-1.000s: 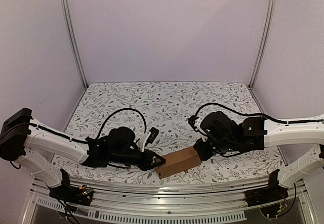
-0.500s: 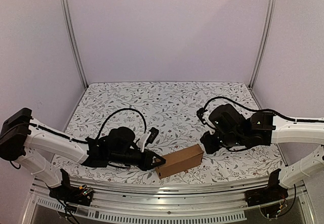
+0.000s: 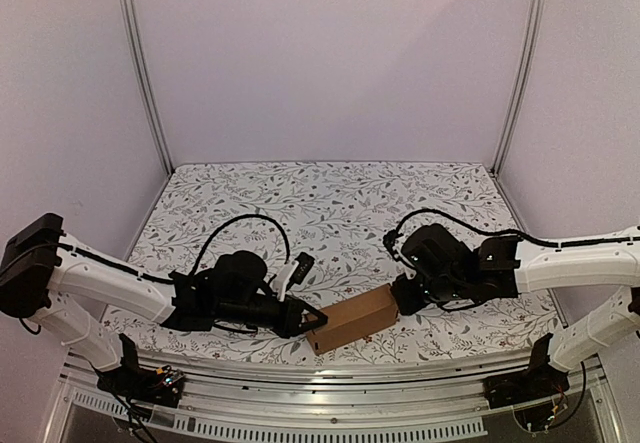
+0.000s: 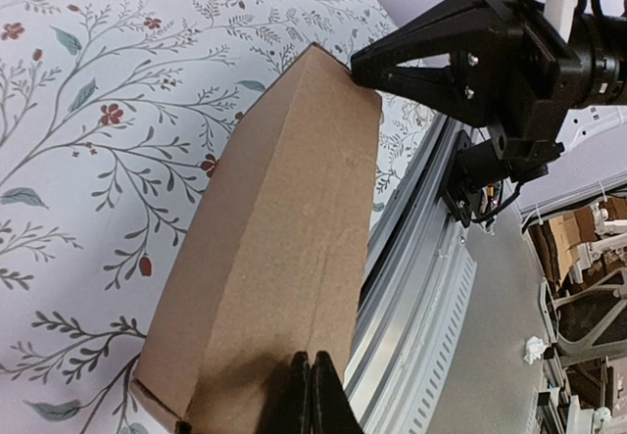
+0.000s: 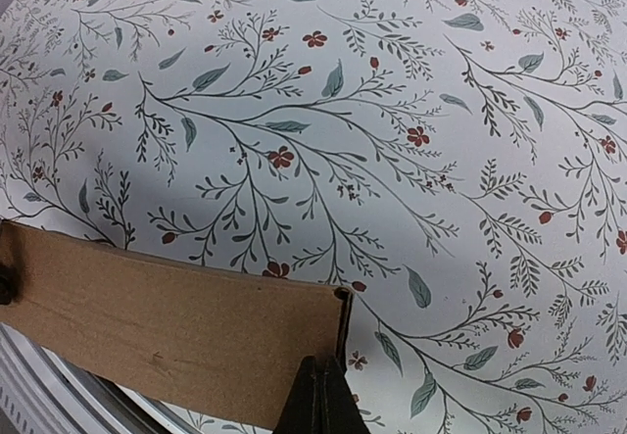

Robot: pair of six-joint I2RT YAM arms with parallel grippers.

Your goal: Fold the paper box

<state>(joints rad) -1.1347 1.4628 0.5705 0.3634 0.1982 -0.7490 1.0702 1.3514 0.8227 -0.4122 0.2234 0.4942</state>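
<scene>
Jaws flank paper box (image 3: 352,320) beside rail (image 3: 330,373)

The top camera looks down from high behind the near edge of the floral table (image 3: 330,198), far enough to take in all of it. The left wrist camera sits close, facing along the paper box (image 4: 274,258) toward the right gripper (image 4: 362,62) at its far end. The right wrist camera looks down close on that same end; all three share the box

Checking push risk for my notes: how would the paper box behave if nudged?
Probably light, since the paper box is thin cardboard. Lying on a long flat face, it should slide rather than roll. Its walls may dent under pressure.
</scene>
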